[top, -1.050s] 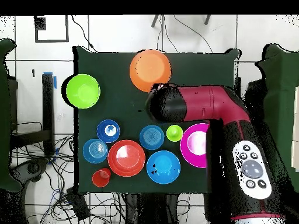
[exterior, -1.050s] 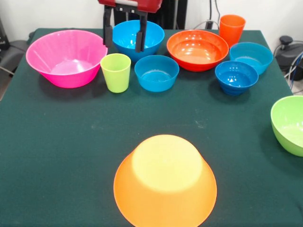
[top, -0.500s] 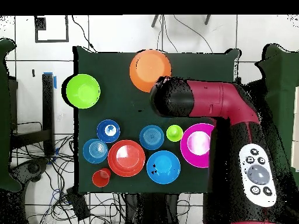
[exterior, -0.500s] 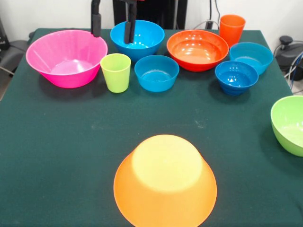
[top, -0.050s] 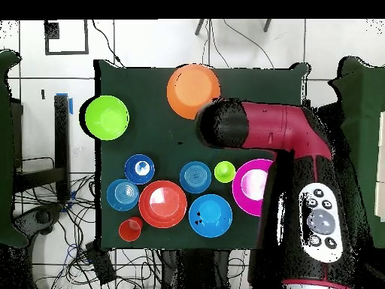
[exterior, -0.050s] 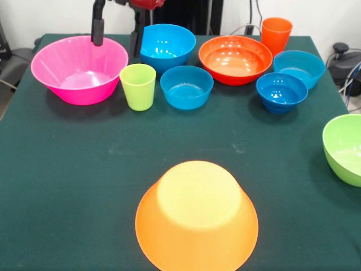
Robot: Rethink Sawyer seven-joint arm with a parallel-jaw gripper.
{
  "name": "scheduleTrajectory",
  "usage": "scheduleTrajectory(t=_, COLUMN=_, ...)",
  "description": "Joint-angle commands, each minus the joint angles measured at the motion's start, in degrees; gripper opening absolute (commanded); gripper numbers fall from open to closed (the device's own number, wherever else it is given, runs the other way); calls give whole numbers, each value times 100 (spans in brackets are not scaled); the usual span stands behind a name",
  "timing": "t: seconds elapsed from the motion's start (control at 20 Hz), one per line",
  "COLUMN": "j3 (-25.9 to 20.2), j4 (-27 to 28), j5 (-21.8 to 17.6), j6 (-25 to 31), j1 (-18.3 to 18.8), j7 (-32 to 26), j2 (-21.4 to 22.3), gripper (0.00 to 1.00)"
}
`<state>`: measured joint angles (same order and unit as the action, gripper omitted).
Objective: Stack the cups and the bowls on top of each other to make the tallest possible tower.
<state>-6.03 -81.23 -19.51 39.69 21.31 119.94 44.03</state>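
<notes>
My gripper (exterior, -0.050s: pixel 117 31) is open, its black fingers (exterior, -0.050s: pixel 98 27) hanging over the far right rim of the large pink bowl (exterior, -0.050s: pixel 79 90), with nothing held. Beside that bowl stands the lime green cup (exterior, -0.050s: pixel 138 86). Behind it is a medium blue bowl (exterior, -0.050s: pixel 167 46), with a small blue bowl (exterior, -0.050s: pixel 186 86) in front. A red-orange bowl (exterior, -0.050s: pixel 235 58), the ribbed orange cup (exterior, -0.050s: pixel 276 34) and two small blue bowls (exterior, -0.050s: pixel 299 68) (exterior, -0.050s: pixel 281 91) sit to the right. The large light-orange bowl (exterior, -0.050s: pixel 197 217) lies upside down at the near edge, with nothing on it. A lime-green bowl (exterior, -0.050s: pixel 344 148) is at the right edge.
In the overhead view the red arm (top, -0.050s: pixel 256 132) covers the gripper and part of the pink bowl (top, -0.050s: pixel 252 187). The light-orange bowl (top, -0.050s: pixel 193 90) and lime-green bowl (top, -0.050s: pixel 107 117) sit apart from the cluster. Dark green cloth (exterior, -0.050s: pixel 84 169) covers the table. Cables lie on the floor around it.
The open gripper has moved left in the front view, from over the medium blue bowl to the pink bowl's rim. No bowl or cup has moved.
</notes>
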Motion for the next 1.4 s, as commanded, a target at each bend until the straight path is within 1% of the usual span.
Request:
scheduleTrajectory(t=0.05, j3=412, j4=183, j5=25, j6=136, j1=-272, j7=1278, j2=-726, gripper=100)
scheduleTrajectory(t=0.3, j3=529, j4=234, j5=70, j6=-92, j1=-342, j7=1262, j2=-927, gripper=100)
scheduleTrajectory(t=0.55, j3=584, j4=320, j5=150, j6=-138, j1=-353, j7=1199, j2=-1083, gripper=100)
scheduleTrajectory(t=0.7, j3=661, j4=311, j5=193, j6=-196, j1=-407, j7=1220, j2=-1121, gripper=100)
scheduleTrajectory(t=1.4, j3=813, j4=371, j5=469, j6=-135, j1=-523, j7=1060, j2=-1212, gripper=100)
